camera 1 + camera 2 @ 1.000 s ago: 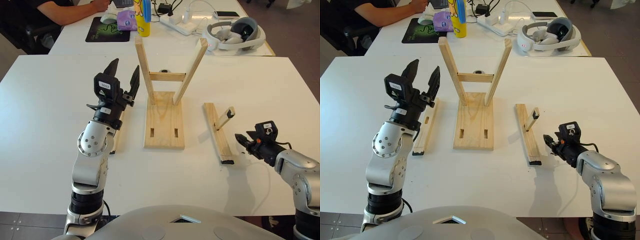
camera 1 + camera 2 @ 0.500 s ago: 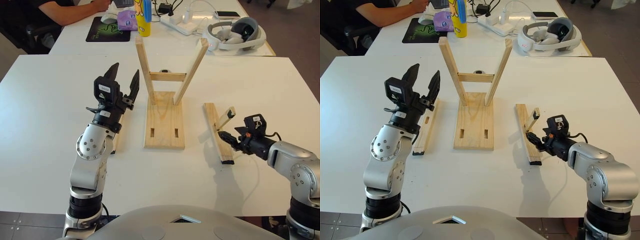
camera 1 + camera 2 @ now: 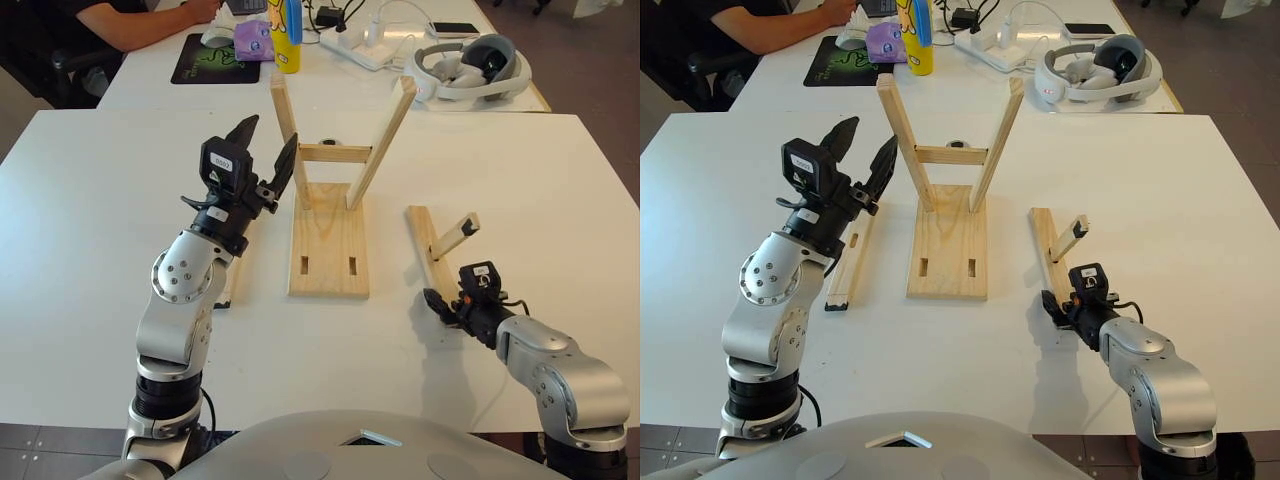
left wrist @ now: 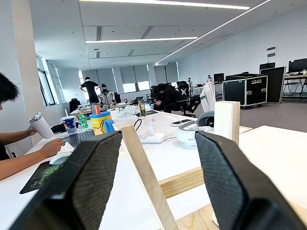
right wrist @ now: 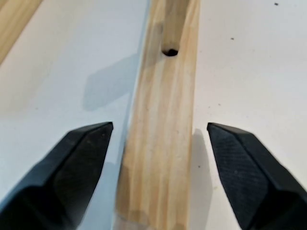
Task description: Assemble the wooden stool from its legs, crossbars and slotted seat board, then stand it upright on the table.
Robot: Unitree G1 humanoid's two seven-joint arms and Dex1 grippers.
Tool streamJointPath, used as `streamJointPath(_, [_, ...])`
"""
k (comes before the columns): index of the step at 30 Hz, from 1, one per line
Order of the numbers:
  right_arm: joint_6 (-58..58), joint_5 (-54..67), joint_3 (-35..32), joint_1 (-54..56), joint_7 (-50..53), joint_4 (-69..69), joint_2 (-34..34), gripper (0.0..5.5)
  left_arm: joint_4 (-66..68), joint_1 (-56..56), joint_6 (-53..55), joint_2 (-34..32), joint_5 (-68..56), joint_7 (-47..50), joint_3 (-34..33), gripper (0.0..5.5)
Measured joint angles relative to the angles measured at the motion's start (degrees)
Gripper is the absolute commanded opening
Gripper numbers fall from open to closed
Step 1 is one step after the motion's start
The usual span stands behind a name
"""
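Right gripper (image 5: 159, 125), fingers apart, straddled the near end of the loose leg (image 3: 428, 240), flat on the table (image 3: 560, 200) beside the seat board (image 3: 328, 250). Light, stiff, smooth wood; probably best clamped across its narrow sides, nearer mid-length.

Spread claw (image 4: 158, 137) faces two upright legs (image 4: 144, 177) and crossbar (image 4: 185, 180).

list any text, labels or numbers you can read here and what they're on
Label on left gripper: short code, too blurred to read.
Sticker on right gripper: too small to read.
Yellow bottle print: too small to read.
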State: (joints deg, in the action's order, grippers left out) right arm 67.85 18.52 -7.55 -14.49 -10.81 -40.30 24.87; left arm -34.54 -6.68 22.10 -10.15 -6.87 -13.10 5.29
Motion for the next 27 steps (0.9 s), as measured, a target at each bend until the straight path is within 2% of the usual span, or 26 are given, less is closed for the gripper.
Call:
streamJointPath(4, [-1.96, -0.28, 1.07, 0.25, -0.05, 1.71, 0.03, 3.28, 0.04, -0.01, 0.03, 0.02, 0.01, 0.01, -0.04, 2.82])
streamJointPath(12, [-6.25, -0.22, 1.33, 0.38, -0.51, 5.07, -0.01, 2.14, 1.12, -0.94, 0.08, -0.03, 0.19, 0.42, -1.31, 2.82])
streamJointPath(15, [-7.93, 0.07, 0.61, 0.65, -0.86, 6.48, -0.76, 2.07, 2.88, -1.59, 0.61, 0.06, 0.19, 1.54, -2.63, 2.82])
streamJointPath(21, [-10.06, 0.92, -3.51, 5.38, -1.38, 11.85, -1.83, 2.07, 4.51, -2.46, 1.9, 0.87, -4.96, 0.91, -5.93, 3.7])
streamJointPath(27, [-21.74, 6.76, -15.98, 26.95, -1.4, 18.34, -1.92, 2.07, 4.94, -6.25, 5.49, 0.98, -17.27, -3.0, -10.75, 4.7])
